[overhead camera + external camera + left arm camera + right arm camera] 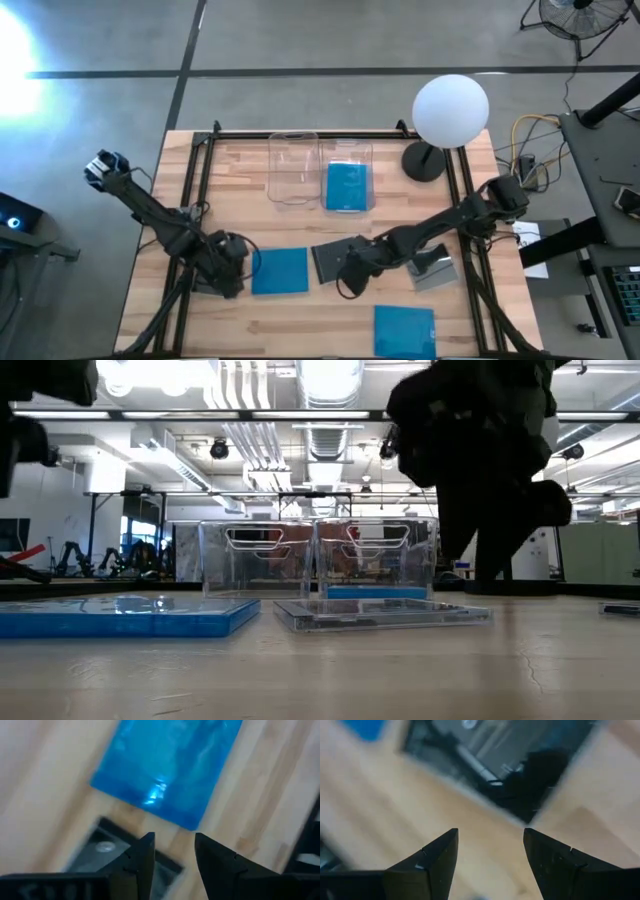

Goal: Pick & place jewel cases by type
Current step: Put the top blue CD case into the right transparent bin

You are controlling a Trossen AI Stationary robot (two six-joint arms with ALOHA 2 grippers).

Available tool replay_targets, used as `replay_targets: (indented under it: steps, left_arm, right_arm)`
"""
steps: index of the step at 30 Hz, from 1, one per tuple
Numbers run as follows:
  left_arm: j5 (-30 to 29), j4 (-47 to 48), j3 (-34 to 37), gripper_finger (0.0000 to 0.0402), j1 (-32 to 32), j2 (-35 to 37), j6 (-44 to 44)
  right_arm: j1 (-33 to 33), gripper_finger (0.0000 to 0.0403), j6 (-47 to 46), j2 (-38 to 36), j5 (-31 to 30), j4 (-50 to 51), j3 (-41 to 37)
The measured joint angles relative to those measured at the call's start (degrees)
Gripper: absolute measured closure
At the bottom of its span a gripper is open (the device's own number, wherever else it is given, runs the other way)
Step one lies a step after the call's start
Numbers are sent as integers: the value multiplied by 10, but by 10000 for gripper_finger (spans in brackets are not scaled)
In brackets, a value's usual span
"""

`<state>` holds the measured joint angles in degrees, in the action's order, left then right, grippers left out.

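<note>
We read the scene around two cases lying side by side at mid-bench. The left end effector [238,268] is raised well above the bench at the left edge of a blue jewel case [280,270], and in its wrist view its fingers stand parted with nothing between them, the blue case [167,767] lying straight ahead and a grey case's corner [107,850] just beside the fingertips. The right end effector [350,278] hangs at the near right corner of the grey jewel case [332,260], which lies just right of the blue one; its fingers too stand apart and empty, with the grey case [495,762] directly ahead of them. So each arm has its own case immediately before it, the left nearer the blue, the right nearer the grey. Both cases are square, so no long axis governs the grasp. Farther off, one blue case [347,186] already rests in the right clear bin [372,160], the left clear bin [293,170] looks empty, another blue case [405,331] lies near right, and a second grey case [434,270] sits under the right arm.
</note>
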<state>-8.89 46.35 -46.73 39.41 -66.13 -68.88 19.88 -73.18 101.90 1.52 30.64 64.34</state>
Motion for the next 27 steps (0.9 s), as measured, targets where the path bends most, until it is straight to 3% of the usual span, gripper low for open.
replay_targets:
  steps: [4, 8, 11, 15, 18, 21, 24, 27]
  left_arm:
    - [30, -96, 34, 280, 7, -17, -35]
    - [54, -107, 50, 280, 15, -28, -84]
    - [54, -119, 61, 280, 18, -27, -118]
    - [45, -158, 83, 280, 16, -27, -211]
    - [-13, -190, 107, 280, 16, -24, -316]
    - [-116, -195, 118, 280, 16, -23, -385]
    - [-192, -198, 117, 280, 11, -22, -367]
    - [-216, -199, 111, 280, -5, -24, -276]
  right_arm:
    - [0, 184, -71, -7, -43, 24, -13]
    - [-1, 184, -56, -17, -44, 0, -30]
    - [0, 184, 10, -23, -41, -36, -30]
    - [2, 184, 174, -24, -54, -66, -7]
    - [-14, 184, 276, -24, -63, -64, 6]
    - [-30, 184, 337, -24, -63, -59, 14]
    - [-34, 184, 351, -24, -55, -44, 21]
    - [-27, 184, 357, -24, -14, -32, 26]
